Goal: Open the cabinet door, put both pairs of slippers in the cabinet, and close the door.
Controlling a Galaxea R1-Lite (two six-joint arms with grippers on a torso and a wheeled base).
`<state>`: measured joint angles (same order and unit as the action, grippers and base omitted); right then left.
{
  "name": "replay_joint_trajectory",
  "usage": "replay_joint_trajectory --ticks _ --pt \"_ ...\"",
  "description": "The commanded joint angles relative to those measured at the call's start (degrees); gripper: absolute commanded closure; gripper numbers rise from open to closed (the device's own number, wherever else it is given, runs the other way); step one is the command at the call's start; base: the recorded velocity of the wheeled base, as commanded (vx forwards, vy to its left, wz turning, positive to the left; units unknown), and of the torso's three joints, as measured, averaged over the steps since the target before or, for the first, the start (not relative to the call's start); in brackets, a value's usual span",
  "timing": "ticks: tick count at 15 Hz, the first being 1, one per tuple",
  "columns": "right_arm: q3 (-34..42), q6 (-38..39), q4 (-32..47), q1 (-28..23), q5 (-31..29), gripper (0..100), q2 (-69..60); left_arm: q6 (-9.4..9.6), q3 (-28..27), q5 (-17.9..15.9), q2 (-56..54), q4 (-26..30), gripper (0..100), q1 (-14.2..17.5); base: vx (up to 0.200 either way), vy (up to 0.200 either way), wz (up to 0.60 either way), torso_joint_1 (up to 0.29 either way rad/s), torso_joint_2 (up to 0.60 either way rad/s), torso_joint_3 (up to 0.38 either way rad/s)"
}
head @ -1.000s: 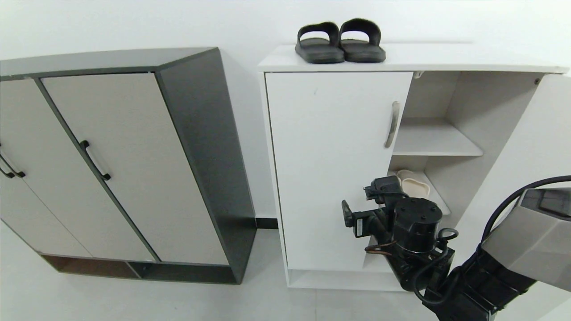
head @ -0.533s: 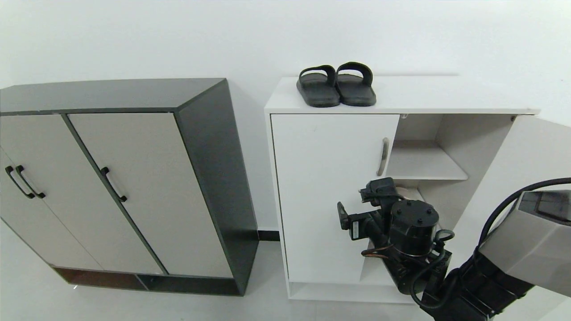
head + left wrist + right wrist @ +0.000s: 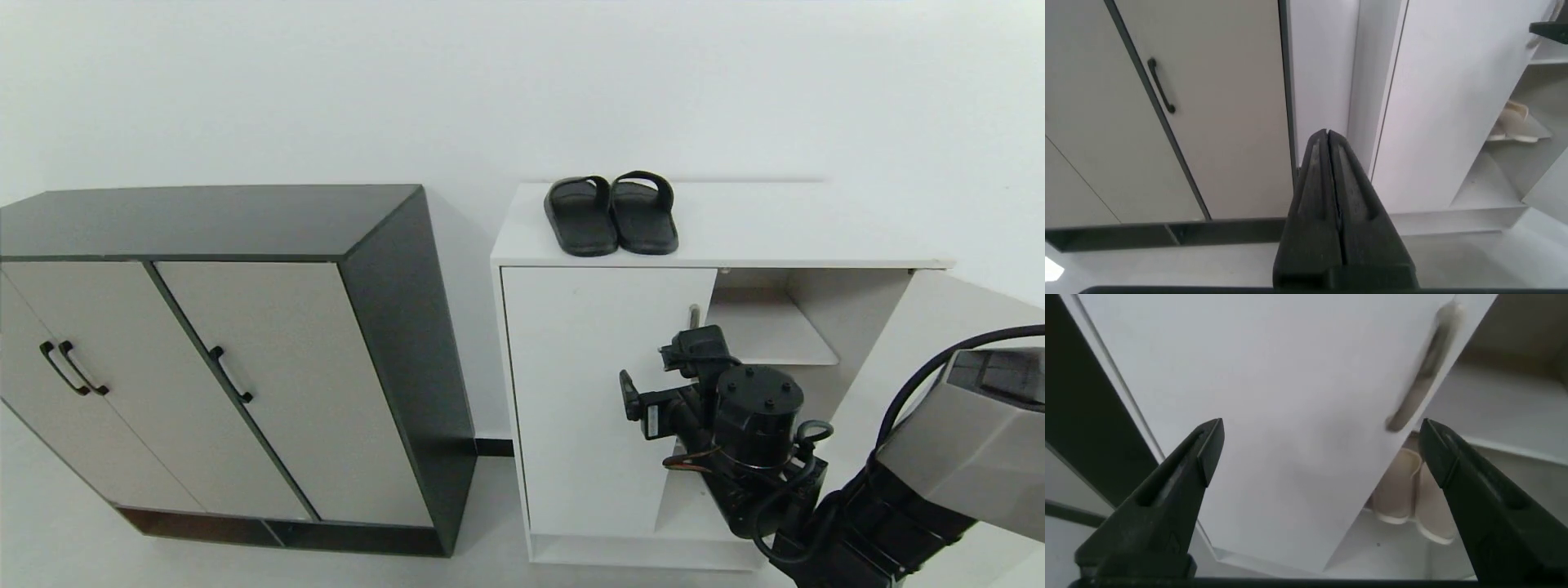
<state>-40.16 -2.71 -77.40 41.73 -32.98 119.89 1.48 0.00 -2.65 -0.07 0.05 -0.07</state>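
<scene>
Fingers (image 3: 1180, 486) of the right gripper (image 3: 1321, 434): spread wide, nothing between them. The gripper sits low in front of the white cabinet (image 3: 588, 408), facing the closed left door and its handle (image 3: 1429, 371). Fingers (image 3: 1327, 188) of the left gripper (image 3: 1327, 135): pressed shut, empty, held near the floor off the cabinet's left side.

Cabinet state: right door (image 3: 931, 343) swung open. Beige slippers (image 3: 1410, 494) lie side by side on the lower shelf inside. Black slippers (image 3: 612, 214) sit as a pair on the cabinet top, toward its left end and close to the wall. A dark cabinet (image 3: 245, 343) stands to the left, doors shut.

Step in hand, as judged: first pair stowed, second pair to fetch. The next move calls for lifting the right arm to the cabinet top, taking the black pair, bringing it forward past the top's near edge and down into the open right side, where the upper shelf (image 3: 767, 331) looks free. The door gets closed after that.
</scene>
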Motion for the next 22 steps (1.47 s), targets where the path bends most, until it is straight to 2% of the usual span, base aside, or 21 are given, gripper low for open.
replay_joint_trajectory --ticks 1,13,18,20,21,22 --pt "0.0 0.0 0.0 0.0 0.0 0 0.2 0.02 0.0 0.0 0.1 0.0 100 0.0 0.000 0.000 0.00 0.203 -0.50 -0.300" --pt "-0.1 0.0 -0.3 0.0 0.0 0 1.0 0.02 0.0 0.0 0.1 0.0 100 0.0 0.000 0.000 0.00 0.239 -0.55 -0.321" --pt "-0.6 -2.2 -1.7 0.2 1.0 0 0.3 0.02 0.0 0.0 0.1 0.0 100 0.0 0.000 0.000 0.00 0.043 -0.11 -0.058" --pt "-4.2 -1.6 4.6 0.6 1.0 0 -2.0 0.02 0.0 0.0 0.1 0.0 100 0.0 0.000 0.000 0.00 0.000 0.00 0.000" --pt "-6.8 0.9 11.7 1.2 1.0 0 -4.9 0.02 0.0 0.0 0.1 0.0 100 0.0 0.000 0.000 0.00 0.000 0.00 0.000" --pt "-8.5 2.5 15.5 1.7 1.0 0 -6.2 0.02 0.0 0.0 0.1 0.0 100 0.0 0.000 0.000 0.00 0.000 0.00 0.000"
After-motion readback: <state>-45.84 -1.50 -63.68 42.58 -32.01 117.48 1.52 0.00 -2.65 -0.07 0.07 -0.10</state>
